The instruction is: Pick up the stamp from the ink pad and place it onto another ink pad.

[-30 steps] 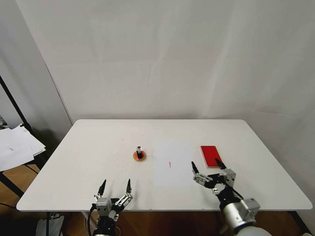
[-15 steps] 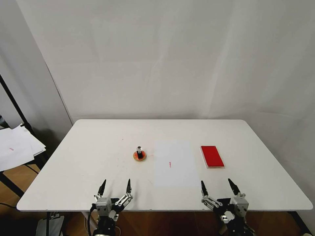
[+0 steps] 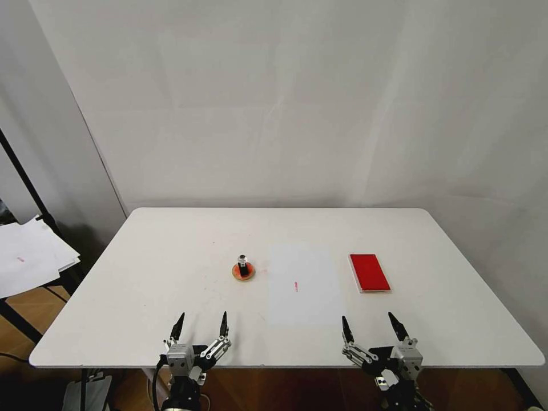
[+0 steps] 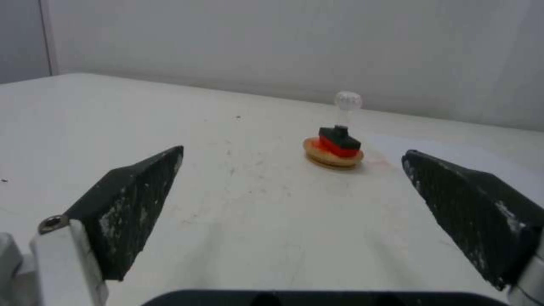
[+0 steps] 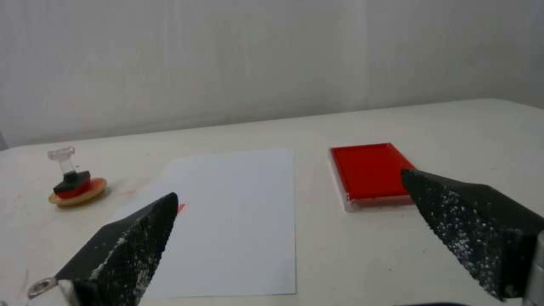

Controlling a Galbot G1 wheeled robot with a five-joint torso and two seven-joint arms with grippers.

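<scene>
A white bench (image 3: 171, 251) stands against a plain pale wall, with a stack of loose papers (image 3: 28, 260) on a stand off its left end. The stamp (image 3: 243, 266) stands upright on the small round ink pad (image 3: 243, 273) with the tan rim, left of the bench's middle; the flat red rectangular ink pad (image 3: 369, 272) lies bare well apart to the right, and a white sheet of paper (image 3: 302, 283) lies between the two pads. Judged from that, the stamp already sits on the round pad and nothing is left on the rectangular one

The relation that counts is this: the stamp lies ahead of the left pincer (image 3: 200, 327) and slightly to its right, its long axis vertical with the knob on top, so a level approach with a finger on either side would fit it. The left pincer is clearly the nearer; the right pincer (image 3: 369, 326) hovers at the near edge in front of the red pad, with the paper between it and the stamp. Both pincers are spread wide and hold nothing

The left wrist view shows the stamp (image 4: 341, 131) close up, its black base resting on the red centre of the round pad (image 4: 333, 154), offset a little from the middle. The right wrist view shows the rectangular pad's (image 5: 368, 172) pale rim and a small red mark (image 5: 181, 208) on the paper (image 5: 238, 221), with the stamp (image 5: 70, 172) far off to one side
</scene>
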